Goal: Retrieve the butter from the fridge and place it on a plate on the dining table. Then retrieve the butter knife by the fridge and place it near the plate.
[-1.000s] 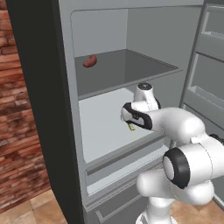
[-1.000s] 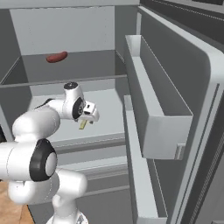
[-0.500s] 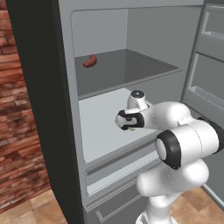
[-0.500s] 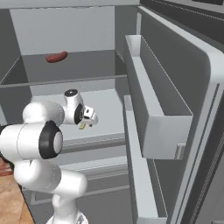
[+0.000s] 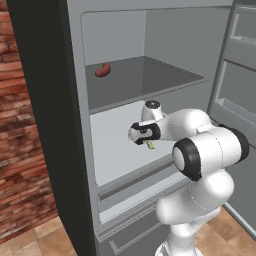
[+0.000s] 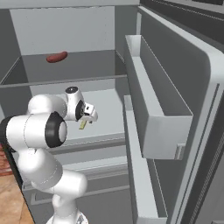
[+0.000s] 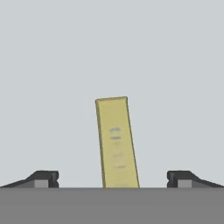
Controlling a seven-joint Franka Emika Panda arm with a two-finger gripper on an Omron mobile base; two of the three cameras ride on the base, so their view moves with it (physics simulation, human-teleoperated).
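Thin pale-yellow butter point(image 7: 117, 142) stick, faint grey marks, between spread claw point(image 7: 113, 178) tips

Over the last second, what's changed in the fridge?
The arm folded in and lowered the gripper onto the butter on the lower shelf, with the jaws open on either side of it; nothing is gripped yet. The butter, the red lump on the upper shelf and the fridge door stayed as they were.
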